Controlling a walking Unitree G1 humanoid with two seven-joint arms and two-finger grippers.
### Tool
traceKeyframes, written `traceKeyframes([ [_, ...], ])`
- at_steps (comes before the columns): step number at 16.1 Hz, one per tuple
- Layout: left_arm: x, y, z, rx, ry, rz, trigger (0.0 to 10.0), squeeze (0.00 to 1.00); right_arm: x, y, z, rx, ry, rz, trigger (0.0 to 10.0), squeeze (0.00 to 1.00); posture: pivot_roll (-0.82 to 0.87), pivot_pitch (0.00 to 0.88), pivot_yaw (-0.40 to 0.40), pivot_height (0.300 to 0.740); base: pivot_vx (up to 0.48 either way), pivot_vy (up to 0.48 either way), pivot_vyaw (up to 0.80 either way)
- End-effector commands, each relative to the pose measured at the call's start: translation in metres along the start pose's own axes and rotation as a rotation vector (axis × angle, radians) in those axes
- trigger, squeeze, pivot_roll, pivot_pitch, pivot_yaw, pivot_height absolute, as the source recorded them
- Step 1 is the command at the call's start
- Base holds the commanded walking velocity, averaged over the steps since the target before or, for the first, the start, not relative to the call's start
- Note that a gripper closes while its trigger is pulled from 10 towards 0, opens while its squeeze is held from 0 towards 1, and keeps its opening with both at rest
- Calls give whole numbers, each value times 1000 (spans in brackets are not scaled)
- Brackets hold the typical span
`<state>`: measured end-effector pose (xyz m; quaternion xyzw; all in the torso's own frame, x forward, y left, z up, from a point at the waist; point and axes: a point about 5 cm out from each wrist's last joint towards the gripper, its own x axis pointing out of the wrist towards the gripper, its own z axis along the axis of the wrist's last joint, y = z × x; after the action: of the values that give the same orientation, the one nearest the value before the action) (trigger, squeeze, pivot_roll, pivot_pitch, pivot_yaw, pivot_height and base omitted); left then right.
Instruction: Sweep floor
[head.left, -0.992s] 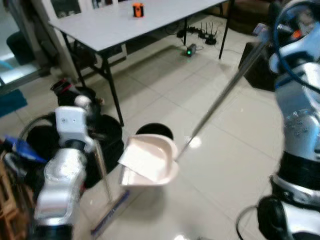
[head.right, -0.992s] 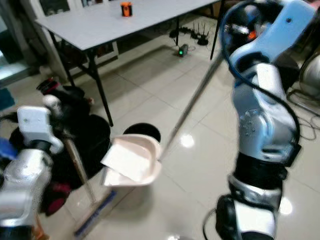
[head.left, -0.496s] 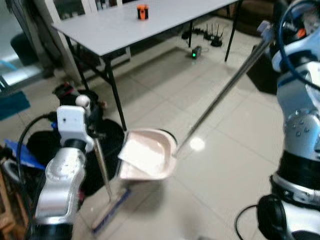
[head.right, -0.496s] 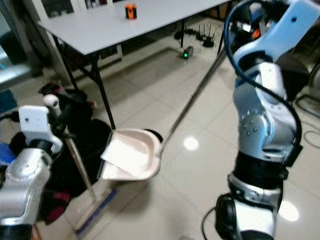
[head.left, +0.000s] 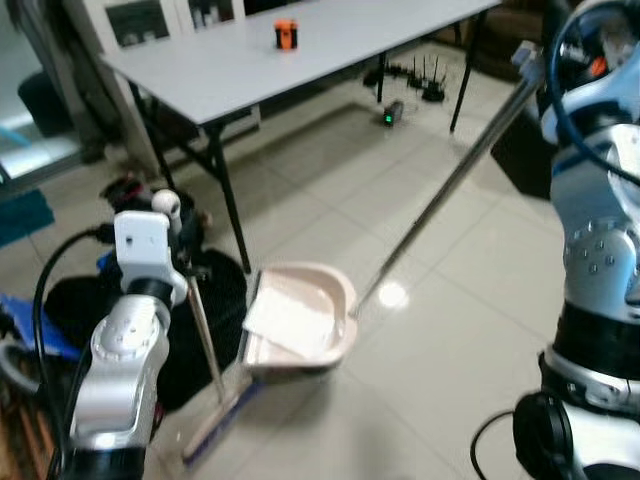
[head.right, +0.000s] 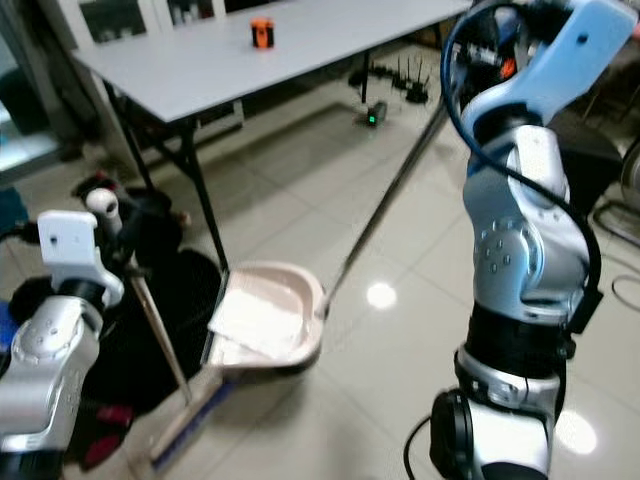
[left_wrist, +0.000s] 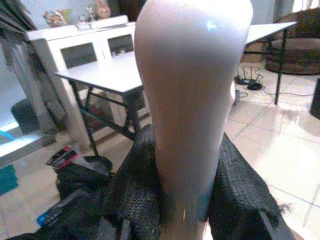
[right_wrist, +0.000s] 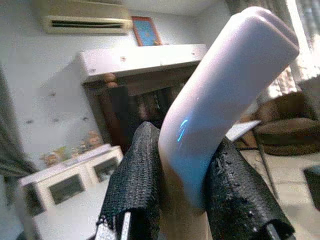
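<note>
At the lower left of the frame the left gripper (left_wrist: 172, 200) is clamped on the pale rounded broom handle (left_wrist: 190, 100), its black fingers (left_wrist: 137, 200) pressing either side. The thin shaft runs down to the blue-edged broom head (head.left: 215, 425) on the glossy beige tiled floor (head.left: 420, 380), beside a black bag (head.left: 215, 290). Just right of it, at lower centre, sits the cream plastic dustpan (head.left: 300, 320), holding a sheet of white paper (head.left: 285, 318) (nothing else can be made out inside). Its long grey metal pole (head.left: 450, 190) slants to the upper right, where the right gripper (right_wrist: 182, 200) grips its pale lilac handle end (right_wrist: 225, 90). At upper centre a grey table (head.left: 300, 55) carries a small orange object (head.left: 286, 34).
</note>
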<state>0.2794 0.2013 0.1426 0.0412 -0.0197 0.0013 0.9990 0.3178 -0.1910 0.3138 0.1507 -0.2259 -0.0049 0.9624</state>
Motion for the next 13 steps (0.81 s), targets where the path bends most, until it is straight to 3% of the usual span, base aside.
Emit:
traceKeyframes([
  [1,2,2,10,5,-45,-5,10000,0,1,1,13,2,-71,-1,10000,0,-39,0,49,740,386,0,0],
  [10,0,1,7,15,-33,-11,10000,0,-1,2,7,-20,-81,10,10000,0,-36,0,48,740,382,0,0],
  [13,-2,4,3,21,-22,-2,10000,0,0,7,0,-52,-98,42,10000,0,-32,0,48,740,0,0,0],
])
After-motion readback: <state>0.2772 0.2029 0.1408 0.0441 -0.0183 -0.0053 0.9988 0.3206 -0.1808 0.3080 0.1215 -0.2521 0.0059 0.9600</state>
